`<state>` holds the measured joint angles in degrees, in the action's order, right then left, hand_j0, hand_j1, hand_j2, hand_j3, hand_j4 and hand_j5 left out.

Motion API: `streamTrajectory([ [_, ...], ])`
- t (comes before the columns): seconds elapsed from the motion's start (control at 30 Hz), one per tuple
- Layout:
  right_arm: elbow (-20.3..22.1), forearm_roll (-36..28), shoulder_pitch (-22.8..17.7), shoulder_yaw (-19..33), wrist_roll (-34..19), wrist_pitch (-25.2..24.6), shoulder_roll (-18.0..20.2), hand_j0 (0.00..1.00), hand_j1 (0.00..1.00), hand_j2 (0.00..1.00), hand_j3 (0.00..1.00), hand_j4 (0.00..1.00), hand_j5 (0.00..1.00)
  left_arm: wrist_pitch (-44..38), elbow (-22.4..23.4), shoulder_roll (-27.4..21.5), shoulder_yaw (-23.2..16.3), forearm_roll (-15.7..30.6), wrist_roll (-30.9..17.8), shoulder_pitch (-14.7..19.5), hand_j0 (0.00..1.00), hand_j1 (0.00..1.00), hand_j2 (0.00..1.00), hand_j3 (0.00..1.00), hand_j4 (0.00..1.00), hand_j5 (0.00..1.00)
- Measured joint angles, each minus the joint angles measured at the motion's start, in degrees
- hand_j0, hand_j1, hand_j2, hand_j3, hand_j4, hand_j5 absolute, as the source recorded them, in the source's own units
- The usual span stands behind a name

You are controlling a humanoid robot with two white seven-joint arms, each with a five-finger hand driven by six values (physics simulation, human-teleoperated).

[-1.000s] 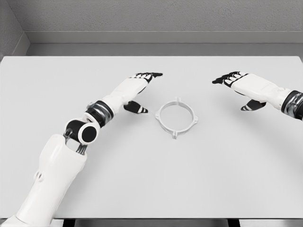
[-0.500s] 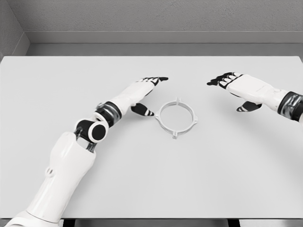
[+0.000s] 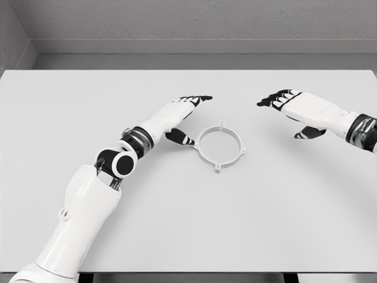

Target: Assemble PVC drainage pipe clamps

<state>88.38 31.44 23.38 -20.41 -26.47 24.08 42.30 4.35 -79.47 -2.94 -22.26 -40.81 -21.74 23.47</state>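
There is one view only, from the robot's head, looking forward and down toward 12 o'clock over the white table (image 3: 283, 224). It stands quite near; the table's far edge and the grey wall (image 3: 194, 20) close the top.

clamp ring (image 3: 220, 146) flat on white table (image 3: 265, 218) between two spread hands

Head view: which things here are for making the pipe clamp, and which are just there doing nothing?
For the job:
- white clamp ring, lying flat on the table
- left hand, fingers spread, its thumb close beside the ring
- right hand, fingers spread, apart from the ring

Just there:
- white table
- grey wall behind it
No other loose parts are in view.
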Motion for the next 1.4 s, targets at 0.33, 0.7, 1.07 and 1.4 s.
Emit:
streamTrajectory([
  [0.33,0.02,-0.08,0.00,0.00,0.08,0.06,0.01,1.00,1.00,1.00,1.00,1.00,1.00,-0.12,2.09,-0.31,0.37,0.10,0.00,1.05,1.00,1.00,1.00,1.00,1.00,1.00],
  [0.7,0.03,-0.08,0.00,-0.09,-0.08,0.07,-0.07,1.00,1.00,1.00,1.00,1.00,1.00,0.01,2.74,0.53,-0.29,-0.04,0.00,1.05,1.00,1.00,1.00,1.00,1.00,1.00],
  [1.07,0.06,-0.09,0.00,-0.09,0.00,0.08,-0.08,1.00,1.00,1.00,1.00,1.00,1.00,-0.04,1.63,-0.39,1.62,0.32,-0.02,0.70,1.00,1.00,1.00,1.00,1.00,1.00],
  [1.4,1.26,0.06,0.00,-0.64,-0.06,0.16,0.20,1.00,1.00,1.00,1.00,1.00,1.00,26.87,-2.02,-32.05,11.06,24.32,-0.08,-4.13,1.00,1.00,1.00,1.00,1.00,1.00],
])
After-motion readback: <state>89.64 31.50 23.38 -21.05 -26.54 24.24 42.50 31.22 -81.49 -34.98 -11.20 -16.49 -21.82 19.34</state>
